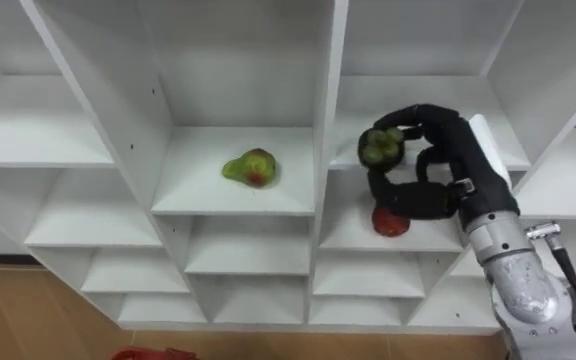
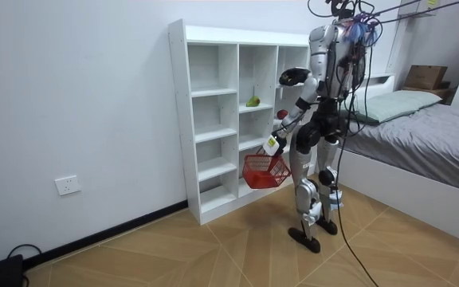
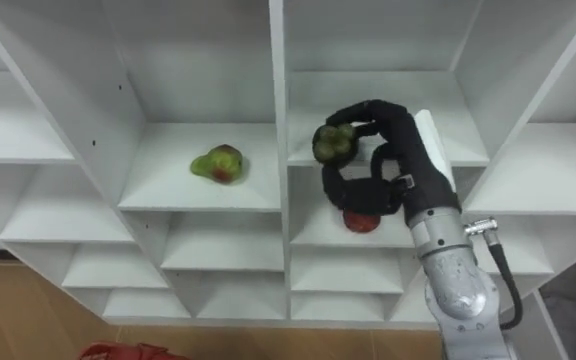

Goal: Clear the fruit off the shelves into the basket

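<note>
A small red round fruit (image 1: 390, 222) lay partly hidden behind the robot's right hand (image 1: 453, 150), which reached forward, curled around a round green fruit (image 1: 379, 147), in the white shelved closet's (image 1: 325, 90) right compartment. A green, red-blushed pear (image 1: 249, 168) sat in the neighbouring compartment. A red mesh basket (image 2: 265, 170) hung at the lowered left hand (image 2: 276, 139), whose grip was too small to make out.

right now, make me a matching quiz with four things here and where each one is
Things:
1 pear
2 green fruit
3 red fruit
4 basket

Places:
a held in the right hand
b hanging from the left hand
c alone on a shelf in the closet's middle column
d on the shelf just under the right hand

Pairs: 1-c, 2-a, 3-d, 4-b
</note>
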You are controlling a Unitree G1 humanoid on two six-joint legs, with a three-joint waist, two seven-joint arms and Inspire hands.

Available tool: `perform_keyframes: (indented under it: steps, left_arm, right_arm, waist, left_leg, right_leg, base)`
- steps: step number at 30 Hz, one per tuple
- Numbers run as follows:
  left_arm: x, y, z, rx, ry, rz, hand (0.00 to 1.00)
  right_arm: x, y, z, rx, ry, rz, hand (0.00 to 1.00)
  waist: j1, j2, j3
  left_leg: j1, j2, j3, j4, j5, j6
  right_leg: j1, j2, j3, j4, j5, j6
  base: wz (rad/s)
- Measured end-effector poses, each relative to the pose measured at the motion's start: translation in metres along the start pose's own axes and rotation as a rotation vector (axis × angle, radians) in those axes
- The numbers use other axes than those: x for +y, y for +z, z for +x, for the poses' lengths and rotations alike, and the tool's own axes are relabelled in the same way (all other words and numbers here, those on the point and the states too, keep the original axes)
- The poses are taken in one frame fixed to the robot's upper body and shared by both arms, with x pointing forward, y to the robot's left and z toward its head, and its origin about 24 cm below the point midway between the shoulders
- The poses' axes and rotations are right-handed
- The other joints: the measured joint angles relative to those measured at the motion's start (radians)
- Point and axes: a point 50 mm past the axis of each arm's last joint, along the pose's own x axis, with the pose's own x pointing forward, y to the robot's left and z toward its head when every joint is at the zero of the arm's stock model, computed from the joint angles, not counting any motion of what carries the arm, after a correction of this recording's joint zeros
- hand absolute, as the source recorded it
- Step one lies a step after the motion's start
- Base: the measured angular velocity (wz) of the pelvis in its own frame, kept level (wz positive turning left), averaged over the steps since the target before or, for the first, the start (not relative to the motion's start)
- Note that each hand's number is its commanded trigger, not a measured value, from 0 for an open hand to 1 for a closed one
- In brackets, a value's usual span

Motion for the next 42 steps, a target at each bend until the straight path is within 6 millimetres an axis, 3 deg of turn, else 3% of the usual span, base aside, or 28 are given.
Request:
perform_keyframes:
  steps: [2, 7, 22, 27, 42]
  left_arm:
    - [0.0, 0.007, 0.002, -0.018, -0.003, -0.001, 1.0]
    - [-0.005, 0.017, 0.004, -0.047, -0.034, 0.044, 1.0]
    - [-0.01, 0.04, 0.006, -0.13, -0.063, 0.076, 1.0]
    - [-0.018, 0.047, 0.009, -0.137, -0.096, 0.119, 1.0]
    - [-0.023, 0.061, 0.012, -0.165, -0.118, 0.145, 1.0]
  right_arm:
    - [0.002, 0.004, 0.0, -0.015, 0.019, 0.004, 1.0]
    - [0.018, 0.007, -0.001, -0.014, 0.115, 0.034, 1.0]
    - [0.042, -0.004, -0.013, 0.056, 0.25, 0.073, 1.0]
    - [0.057, -0.028, -0.017, 0.162, 0.311, 0.068, 1.0]
    - [0.079, -0.055, -0.021, 0.282, 0.378, 0.008, 1.0]
  waist:
    - [-0.001, -0.009, 0.0028]
    - [0.004, -0.025, -0.0037]
    - [0.001, 0.0, 0.007]
    - [0.004, -0.002, 0.0067]
    - [0.004, -0.015, 0.0113]
  left_leg:
    - [-0.005, 0.001, 0.001, 0.002, 0.0, 0.0]
    - [-0.003, 0.0, 0.007, 0.001, 0.0, 0.0]
    - [-0.021, 0.008, 0.021, 0.004, 0.001, -0.001]
    - [-0.045, 0.005, 0.009, 0.008, 0.002, 0.0]
    - [-0.156, 0.001, -0.007, 0.039, 0.006, 0.002]
  right_leg:
    - [-0.004, 0.0, 0.0, 0.0, 0.002, 0.0]
    - [-0.004, 0.003, 0.014, -0.003, 0.004, 0.002]
    - [-0.037, 0.012, 0.038, 0.012, 0.012, -0.002]
    - [-0.047, 0.008, 0.019, 0.013, 0.012, -0.002]
    - [-0.139, -0.003, -0.009, 0.017, 0.013, -0.003]
  base:
    - [0.0]
    - [-0.02]
    - [-0.04]
    - [0.08]
    - [0.05]
